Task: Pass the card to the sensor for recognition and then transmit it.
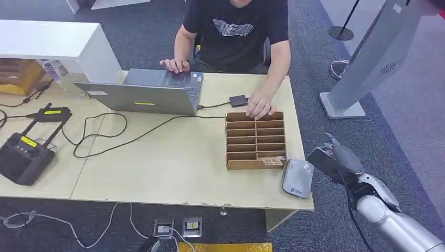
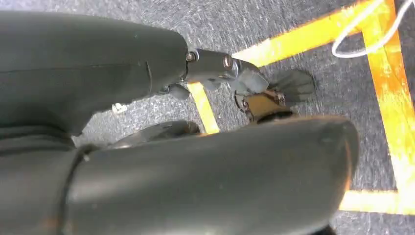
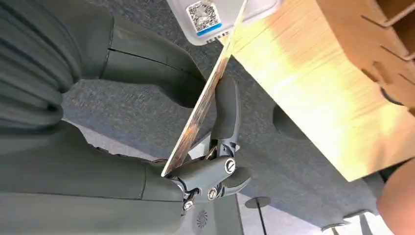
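My right hand hangs just off the table's right edge and pinches a dark card between thumb and finger. In the right wrist view the card is edge-on, its far end pointing at the grey sensor with a QR label. The sensor lies on the table's front right corner, a short way left of the card. Beside it stands a cardboard slot rack with a label on its front wall. My left hand hangs over the floor with nothing in it.
A person sits behind the table, one hand on the rack's far edge, the other on a laptop. A small black box on a cable lies near the rack. A black controller sits far left. A grey stand rises at right.
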{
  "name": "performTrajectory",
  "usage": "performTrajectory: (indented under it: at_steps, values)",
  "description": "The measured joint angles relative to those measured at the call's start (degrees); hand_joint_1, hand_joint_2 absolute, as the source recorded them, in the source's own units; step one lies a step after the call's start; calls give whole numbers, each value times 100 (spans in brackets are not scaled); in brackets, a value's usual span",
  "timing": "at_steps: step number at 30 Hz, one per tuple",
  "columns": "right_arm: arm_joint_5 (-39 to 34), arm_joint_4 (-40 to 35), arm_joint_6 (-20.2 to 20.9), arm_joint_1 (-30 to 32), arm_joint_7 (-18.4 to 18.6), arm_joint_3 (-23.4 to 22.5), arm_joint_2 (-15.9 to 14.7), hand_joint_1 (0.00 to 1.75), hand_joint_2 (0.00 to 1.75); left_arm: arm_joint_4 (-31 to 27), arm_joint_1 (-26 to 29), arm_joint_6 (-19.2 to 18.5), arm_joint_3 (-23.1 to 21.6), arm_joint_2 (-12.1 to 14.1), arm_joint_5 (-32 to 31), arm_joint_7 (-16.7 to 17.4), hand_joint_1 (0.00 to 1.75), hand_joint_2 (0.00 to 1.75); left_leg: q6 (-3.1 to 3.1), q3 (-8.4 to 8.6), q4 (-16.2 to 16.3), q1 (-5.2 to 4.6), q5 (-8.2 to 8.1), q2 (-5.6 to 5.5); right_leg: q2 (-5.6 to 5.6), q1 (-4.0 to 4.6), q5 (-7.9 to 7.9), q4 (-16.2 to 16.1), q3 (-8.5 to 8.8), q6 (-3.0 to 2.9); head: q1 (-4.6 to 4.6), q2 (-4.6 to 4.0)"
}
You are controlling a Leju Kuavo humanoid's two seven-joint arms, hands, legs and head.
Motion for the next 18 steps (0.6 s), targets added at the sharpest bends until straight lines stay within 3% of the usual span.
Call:
performTrajectory:
  at_steps: [6,8,18]
  values:
    - [-127,-200,-162,-14,18,202,-109,175,175,53,1,75,68,-57,57,0,0,0,0,0,0,1,0,0,0,1,0,0,0,0,0,0]
    - [-361,-505,-321,-95,35,695,-208,175,175,182,1,138,201,-158,151,50,0,0,0,-1,-1,1,0,0,1,1,0,0,0,0,2,0]
    - [-645,-401,-374,-146,-194,1196,-114,175,175,256,1,11,254,-203,47,181,0,0,0,-3,-1,1,0,0,-1,1,0,0,0,0,0,0]
